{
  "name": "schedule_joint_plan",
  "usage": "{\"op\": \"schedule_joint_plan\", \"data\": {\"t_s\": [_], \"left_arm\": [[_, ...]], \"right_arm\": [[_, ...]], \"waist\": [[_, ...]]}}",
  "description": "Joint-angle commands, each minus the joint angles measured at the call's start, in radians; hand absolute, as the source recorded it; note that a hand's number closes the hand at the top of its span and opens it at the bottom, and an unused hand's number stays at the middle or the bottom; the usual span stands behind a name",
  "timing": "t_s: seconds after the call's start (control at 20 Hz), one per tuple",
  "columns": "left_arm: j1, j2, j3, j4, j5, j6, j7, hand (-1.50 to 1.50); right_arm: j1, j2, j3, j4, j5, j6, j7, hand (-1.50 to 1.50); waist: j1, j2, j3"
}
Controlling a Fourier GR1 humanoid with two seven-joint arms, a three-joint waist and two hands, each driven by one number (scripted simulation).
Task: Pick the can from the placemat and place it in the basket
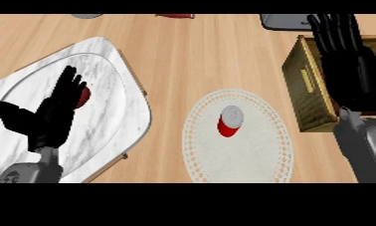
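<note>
One can (231,122), one placemat (257,156), one basket (310,88) (one marble tray (126,101) too).

Head view. Wooden counter (183,56).

- Can (231,122): red body, silver top, upright on the round white placemat (242,163), slightly left of the mat's centre. Nothing touches it.
- Basket (308,95): golden-brown, near the right edge, just beside the placemat.
- Right hand (349,70): black, fingers straight and pointing away, overlapping the basket's right side. Well apart from the can.
- Left hand (55,113): fingers straight, over the white marbled tray (121,100) at left. It partly hides a small red object (85,96); identity unclear.
- Far edge: grey object (283,21) at right, red object (175,16) at centre, grey object (86,16) at left, all cut off.
</note>
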Motion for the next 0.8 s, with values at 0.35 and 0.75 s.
{"op": "schedule_joint_plan", "data": {"t_s": [0.35, 0.75], "left_arm": [[0.132, 0.032, -0.167, 0.082, -0.094, -0.064, 0.143, 0.00], [0.205, 0.043, -0.167, 0.070, -0.117, -0.040, 0.145, 0.00]], "right_arm": [[-0.234, 0.154, 0.338, 0.050, 0.051, 0.186, 0.124, 1.50], [-0.276, 0.267, 0.575, 0.069, 0.412, -0.130, 0.338, -1.50]], "waist": [[0.065, 0.039, -0.008], [-0.018, 0.008, -0.011]]}}
